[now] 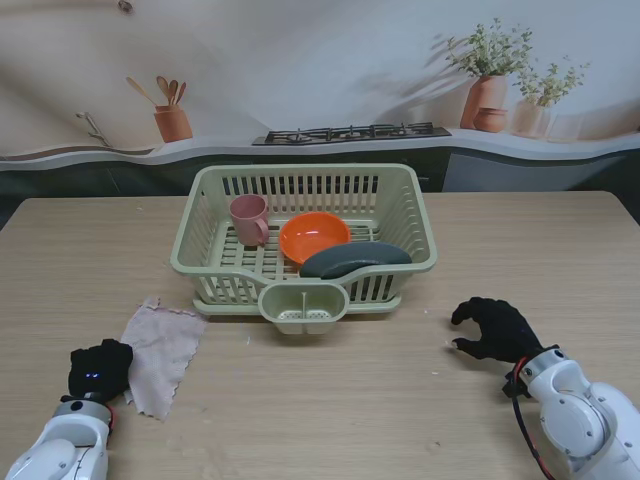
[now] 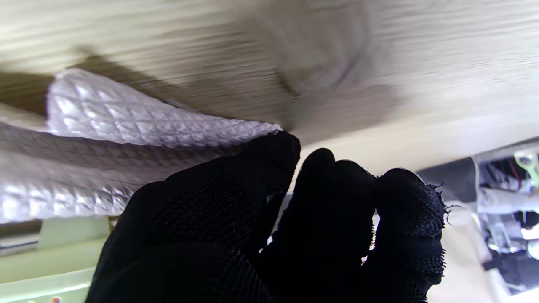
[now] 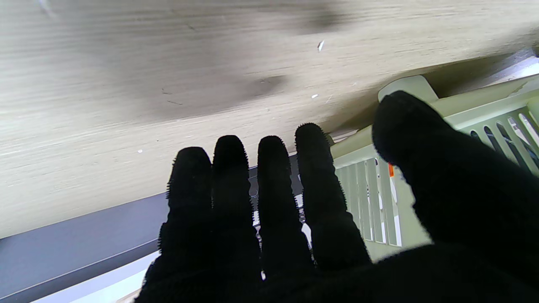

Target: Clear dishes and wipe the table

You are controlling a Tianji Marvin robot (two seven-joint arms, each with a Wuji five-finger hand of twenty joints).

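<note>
A pale pink cloth [image 1: 160, 352] lies crumpled on the wooden table [image 1: 330, 410], left of the rack. My left hand [image 1: 99, 369] sits at its near left edge, black-gloved fingers [image 2: 269, 168] curled shut on a lifted fold of the cloth [image 2: 139, 126]. A green dish rack [image 1: 305, 238] holds a pink cup [image 1: 248, 218], an orange bowl [image 1: 314, 237] and a dark grey dish [image 1: 354, 259]. My right hand [image 1: 495, 330] rests low over the table, right of the rack, with its fingers [image 3: 269, 176] spread and holding nothing. The rack's corner [image 3: 476, 113] shows beside its thumb.
A small cutlery cup [image 1: 303, 307] hangs on the rack's near side. Tiny crumbs [image 3: 320, 45] dot the wood near the right hand. Behind the table's far edge hangs a printed backdrop of a counter with a stove [image 1: 350, 133] and plant pots [image 1: 487, 100].
</note>
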